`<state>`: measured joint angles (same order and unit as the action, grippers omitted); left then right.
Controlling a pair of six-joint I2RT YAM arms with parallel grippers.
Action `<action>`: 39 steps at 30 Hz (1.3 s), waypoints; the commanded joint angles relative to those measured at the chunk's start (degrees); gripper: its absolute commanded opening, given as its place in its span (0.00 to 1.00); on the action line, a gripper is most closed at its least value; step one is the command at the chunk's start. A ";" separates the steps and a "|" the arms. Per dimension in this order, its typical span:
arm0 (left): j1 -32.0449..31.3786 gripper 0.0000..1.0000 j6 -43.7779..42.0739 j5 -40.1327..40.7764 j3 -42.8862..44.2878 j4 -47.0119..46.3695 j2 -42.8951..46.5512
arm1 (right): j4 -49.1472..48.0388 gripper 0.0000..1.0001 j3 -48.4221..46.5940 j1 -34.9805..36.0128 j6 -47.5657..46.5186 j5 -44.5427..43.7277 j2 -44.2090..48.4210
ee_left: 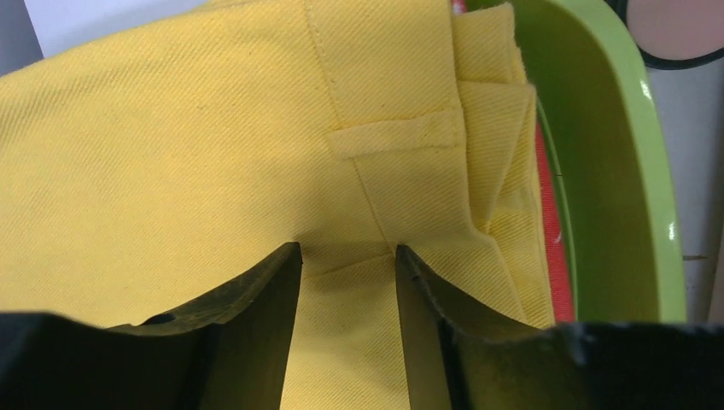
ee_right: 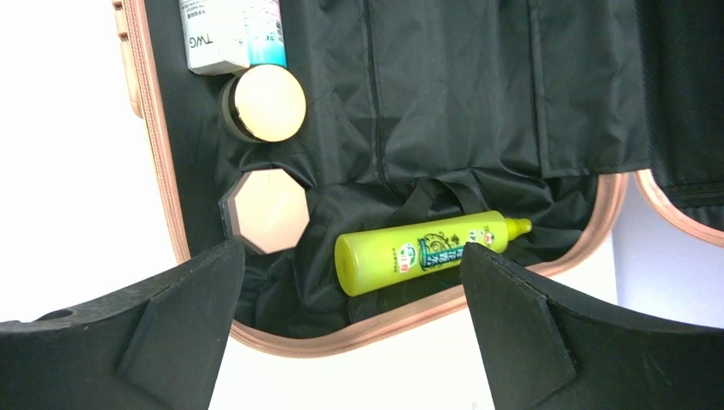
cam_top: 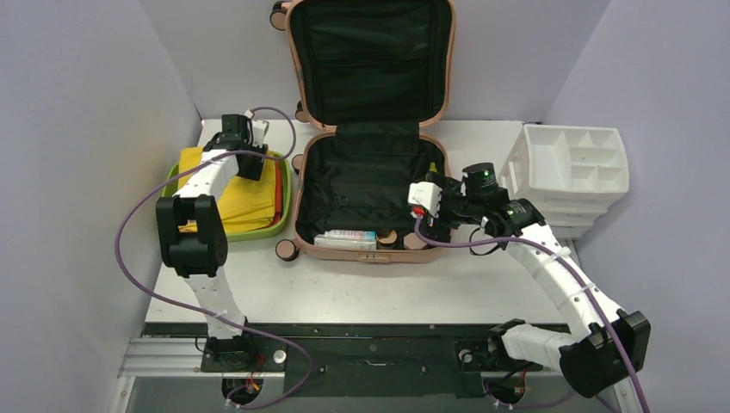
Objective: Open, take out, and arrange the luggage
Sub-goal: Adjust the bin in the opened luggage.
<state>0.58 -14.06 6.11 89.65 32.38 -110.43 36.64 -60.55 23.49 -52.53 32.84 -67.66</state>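
Note:
The salmon-pink luggage (cam_top: 361, 255) lies open on the table, its lid (cam_top: 370, 60) upright against the back wall. Its black-lined base holds a white tube (cam_top: 344, 238), a round-topped jar, an octagonal-topped container and a yellow-green bottle (ee_right: 410, 254). My right gripper (cam_top: 436, 211) is open and empty at the base's right rim (ee_right: 350, 339). In the right wrist view, the right gripper (ee_right: 352, 256) has the bottle lying just beyond its fingers. My left gripper (cam_top: 252, 162) is partly open over folded yellow cloth (ee_left: 171, 154) in the lime-green tub (ee_left: 610, 171). In the left wrist view, the left gripper (ee_left: 348, 249) has its tips at the cloth.
The green tub (cam_top: 282, 185) stands left of the luggage, with a red item (ee_left: 551, 231) beside the yellow cloth (cam_top: 245, 202). A white drawer organizer (cam_top: 572, 163) stands at the right. Grey walls close in on both sides.

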 commanded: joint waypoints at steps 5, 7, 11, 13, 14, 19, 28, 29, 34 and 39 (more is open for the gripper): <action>-2.17 0.38 -2.73 -4.26 -9.76 1.32 3.97 | 1.66 0.93 -2.03 -1.32 -2.91 -0.49 4.68; -2.47 0.37 -3.32 -5.42 -11.83 2.08 5.53 | 1.82 0.93 -2.62 -1.41 -3.00 -0.54 4.67; -2.51 0.36 -4.67 -6.09 -13.91 3.70 7.88 | 1.74 0.93 -3.67 -1.66 -2.46 -1.67 4.85; -2.47 0.40 -4.66 -6.02 -13.81 3.31 9.01 | 0.47 0.93 -3.94 -1.87 -0.34 -3.20 4.99; -2.33 0.42 -4.48 -5.78 -13.50 3.09 9.71 | 0.10 0.93 -4.08 -2.20 1.57 -4.07 4.99; -2.12 0.82 -1.61 -6.07 -5.84 3.82 12.66 | -2.47 0.93 -6.95 -4.37 13.23 -8.65 4.98; -6.69 0.96 -0.19 -20.34 -0.21 8.31 25.50 | 6.07 0.93 -7.82 -14.04 22.89 -20.13 10.25; -7.47 0.96 -0.45 -21.18 -0.90 8.62 27.65 | 5.63 0.93 -6.50 -16.73 24.42 -21.05 12.97; -7.71 0.96 -1.69 -25.71 -9.70 7.95 35.74 | 4.49 1.00 0.81 -27.73 25.37 -24.87 20.03; -7.22 0.96 -1.35 -28.58 -19.16 3.88 45.06 | 4.69 0.99 3.47 -40.45 21.52 -23.02 18.58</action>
<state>-7.31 -15.27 -17.69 76.51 38.50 -69.89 41.76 -58.50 -9.15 -29.58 10.61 -46.30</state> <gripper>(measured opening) 0.964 0.998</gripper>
